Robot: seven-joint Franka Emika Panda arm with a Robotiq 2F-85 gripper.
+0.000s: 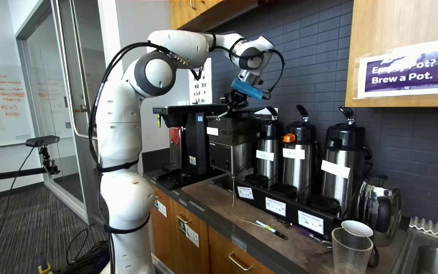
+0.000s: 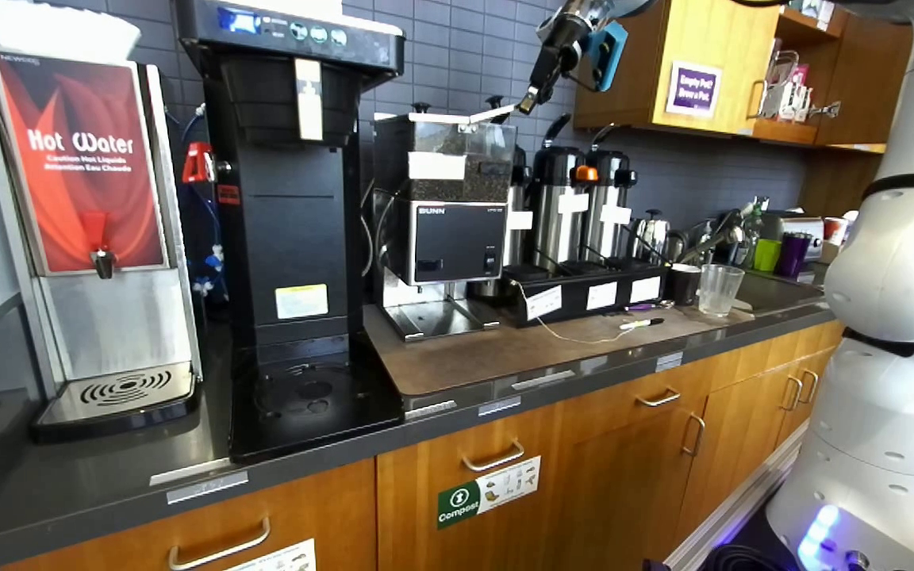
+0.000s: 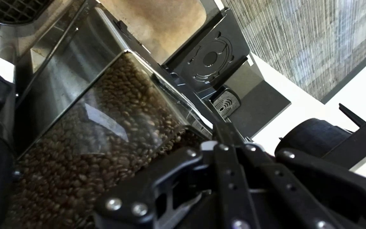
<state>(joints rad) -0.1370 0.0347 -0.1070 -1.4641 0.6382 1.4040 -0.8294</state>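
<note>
My gripper [image 1: 234, 103] is over the top of the coffee grinder [image 1: 229, 146]. It also shows in an exterior view [image 2: 531, 101], at the right end of a thin, pale, tilted strip [image 2: 493, 113] along the hopper's top. In the wrist view the fingers [image 3: 229, 132] are drawn together. I see nothing clearly between them; whether they pinch the strip's thin edge cannot be told. The clear hopper is partly filled with brown coffee beans [image 3: 75, 178]. The grinder has a dark front panel and a white label in an exterior view [image 2: 457, 238].
A tall black coffee brewer [image 2: 290, 238] and a red hot water dispenser [image 2: 84, 166] stand beside the grinder. Three steel airpots [image 1: 299, 160] stand on a black rack. A steel kettle [image 1: 380, 209], a clear cup [image 1: 350, 253] and a marker [image 1: 271, 229] are on the counter.
</note>
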